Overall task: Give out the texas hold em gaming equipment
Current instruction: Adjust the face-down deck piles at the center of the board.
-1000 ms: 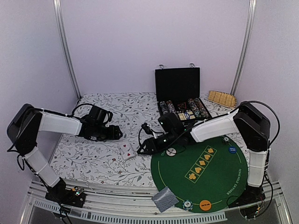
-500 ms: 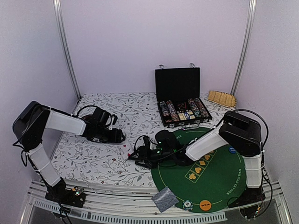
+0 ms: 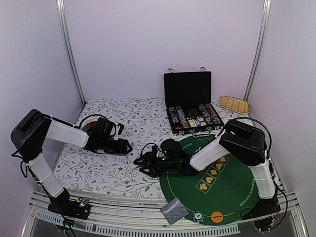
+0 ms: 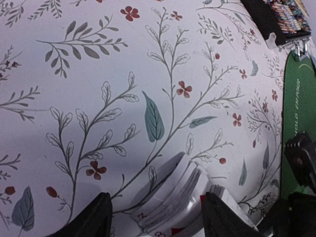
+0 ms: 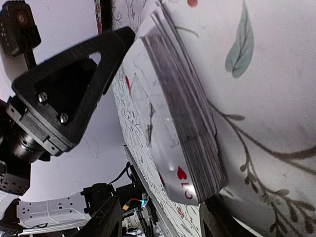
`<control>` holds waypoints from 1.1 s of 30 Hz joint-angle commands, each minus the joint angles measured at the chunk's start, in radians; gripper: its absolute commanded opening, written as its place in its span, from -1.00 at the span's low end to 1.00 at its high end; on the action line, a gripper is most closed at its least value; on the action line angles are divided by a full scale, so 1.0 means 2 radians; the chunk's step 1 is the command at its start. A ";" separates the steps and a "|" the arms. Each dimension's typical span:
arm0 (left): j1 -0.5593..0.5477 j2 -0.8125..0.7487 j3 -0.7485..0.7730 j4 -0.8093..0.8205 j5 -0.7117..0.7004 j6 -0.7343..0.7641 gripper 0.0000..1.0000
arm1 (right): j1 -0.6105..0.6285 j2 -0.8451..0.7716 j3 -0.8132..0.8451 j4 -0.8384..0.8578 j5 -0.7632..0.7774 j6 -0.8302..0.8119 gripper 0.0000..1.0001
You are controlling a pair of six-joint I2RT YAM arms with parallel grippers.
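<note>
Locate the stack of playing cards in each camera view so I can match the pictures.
Top external: mostly hidden under the right gripper, left of the green mat.
Left wrist: the card stack sits at bottom centre.
Right wrist: centre of the picture, seen edge-on.
Shared landmark: the floral cloth under it.

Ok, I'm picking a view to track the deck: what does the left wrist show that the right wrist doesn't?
Only the left wrist: the chip case and the green poker mat. Only the right wrist: a red heart pip on a card face and the left arm's black finger. Both: the card deck lying on the floral cloth.
</note>
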 commanded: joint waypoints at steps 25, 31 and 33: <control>-0.028 -0.089 -0.057 -0.043 0.023 -0.026 0.22 | -0.053 0.023 0.060 -0.120 -0.040 -0.137 0.10; -0.023 -0.088 -0.076 -0.007 0.040 -0.031 0.28 | -0.053 0.054 0.095 -0.133 -0.085 -0.153 0.09; -0.019 -0.067 -0.072 -0.006 0.033 -0.032 0.27 | -0.053 0.079 0.107 -0.133 -0.087 -0.155 0.09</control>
